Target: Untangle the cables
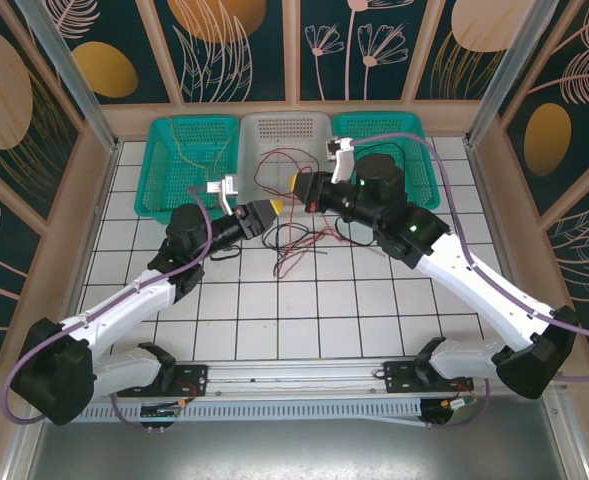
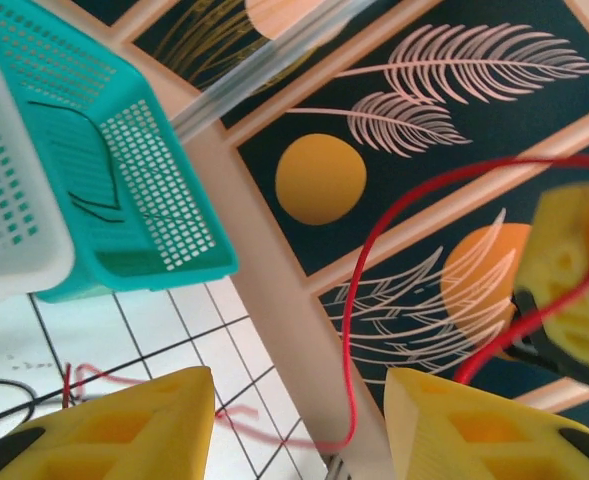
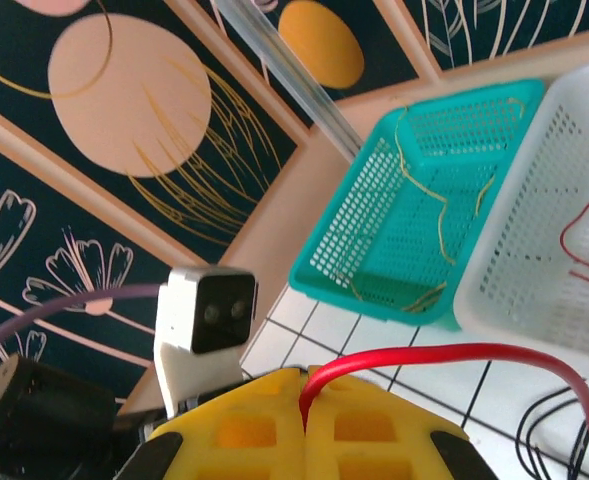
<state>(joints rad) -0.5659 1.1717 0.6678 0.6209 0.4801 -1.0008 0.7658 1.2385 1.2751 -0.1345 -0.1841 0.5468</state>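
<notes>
Leaf-patterned walls (image 1: 64,90) surround a white tiled desk (image 1: 304,300), where the cables (image 1: 296,243) lie tangled at the centre of the frame, just below the white basket (image 1: 279,128) at the top edge. The right gripper (image 3: 304,400) is clamped on a red cable (image 3: 454,352), while the left gripper (image 2: 299,388) holds nothing, its jaws parted, with that cable looping loosely between them.
</notes>
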